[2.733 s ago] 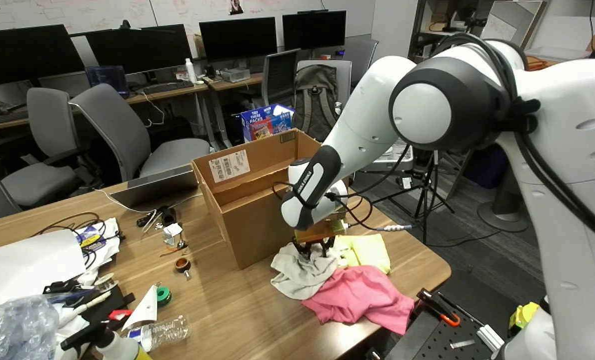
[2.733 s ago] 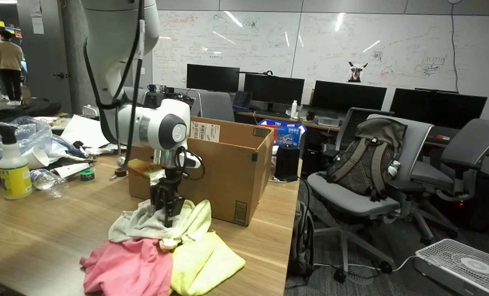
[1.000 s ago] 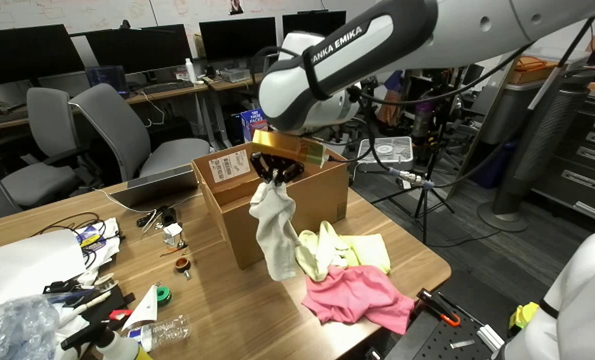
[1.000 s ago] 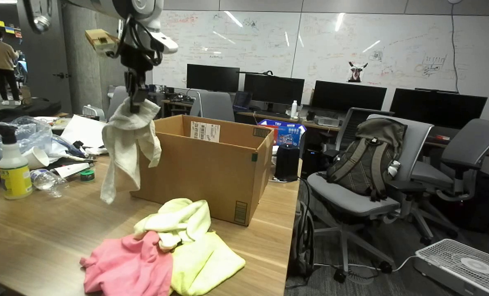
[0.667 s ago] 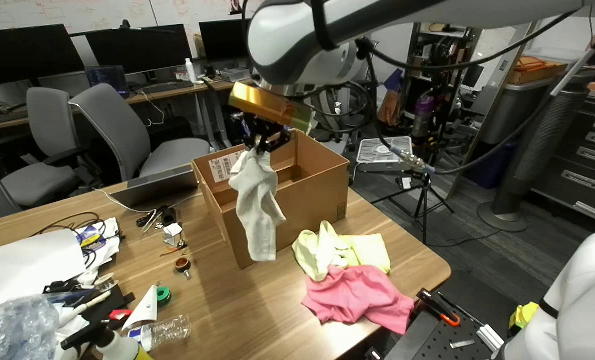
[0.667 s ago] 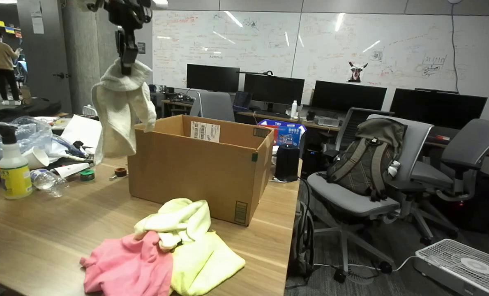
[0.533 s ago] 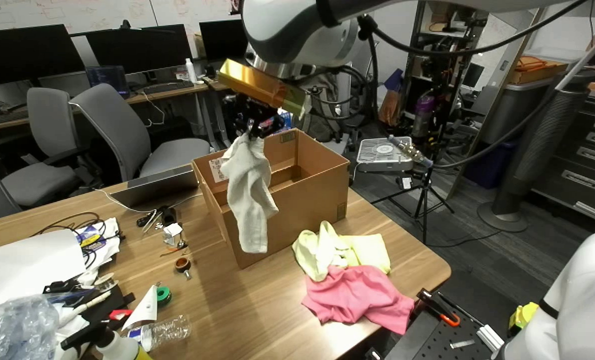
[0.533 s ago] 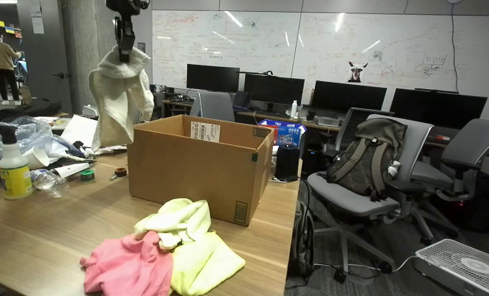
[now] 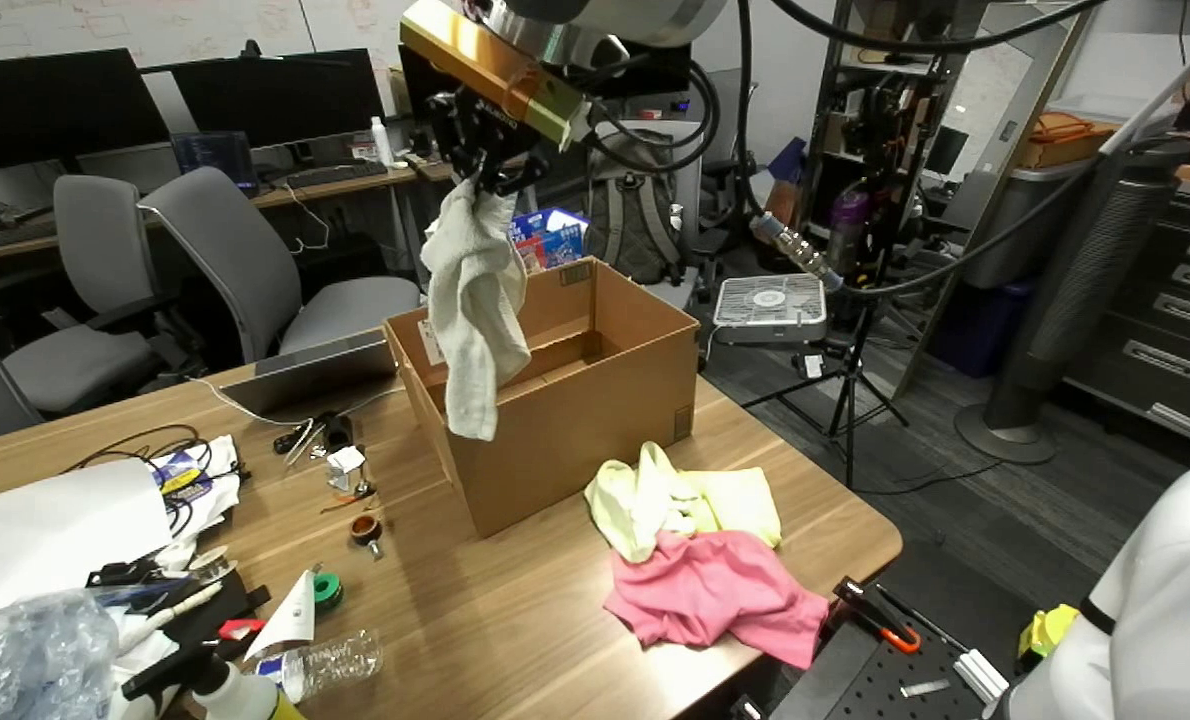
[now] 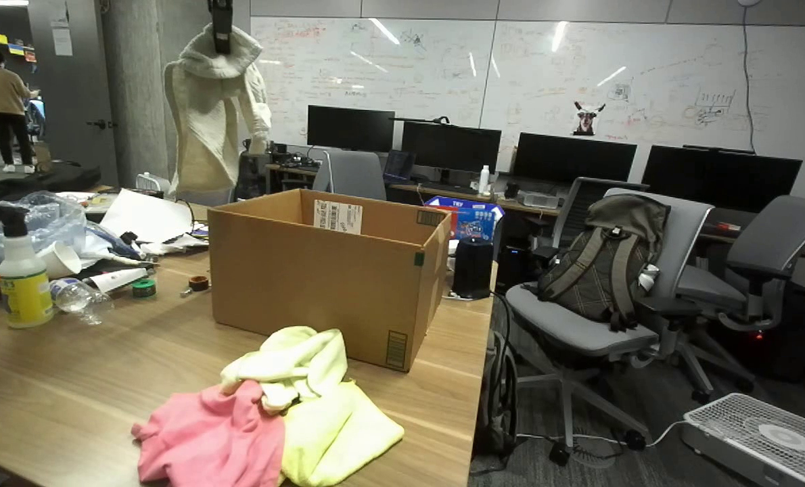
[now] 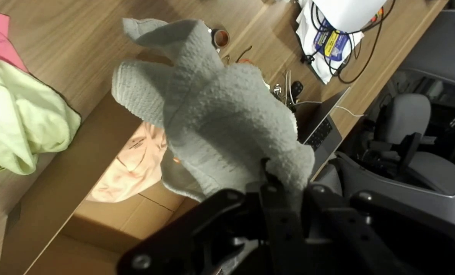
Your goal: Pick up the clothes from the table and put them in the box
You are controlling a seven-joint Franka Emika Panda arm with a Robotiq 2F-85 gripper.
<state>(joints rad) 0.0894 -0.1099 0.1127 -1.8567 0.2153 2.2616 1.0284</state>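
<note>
In an exterior view, only the dark end of the tool [image 10: 222,42] showed, pinched narrow on the top of a cream garment [image 10: 208,122] that hung below it. A spray bottle [image 10: 24,277] stood on the desk [image 10: 152,365], lower than the tool, and a backpack [image 10: 605,267] sat on a chair [image 10: 565,326] well apart from it.

The wrist view alone showed a peach cloth [image 11: 132,168] inside the box [image 11: 78,168], below the tool and partly screened by the held garment.

In an exterior view, the cream garment partly hid the box; whether its lower end was over the box's mouth could not fairly be told. Farther below the tool, a pink garment [image 9: 720,600], a pale yellow garment [image 9: 630,515] and a brighter yellow cloth [image 9: 745,500] lay touching on the desk. A laptop [image 9: 315,370] was beside the box, lower than the tool. The arm [image 9: 645,15] reached in from the upper edge, with the tool slanting downward.
</note>
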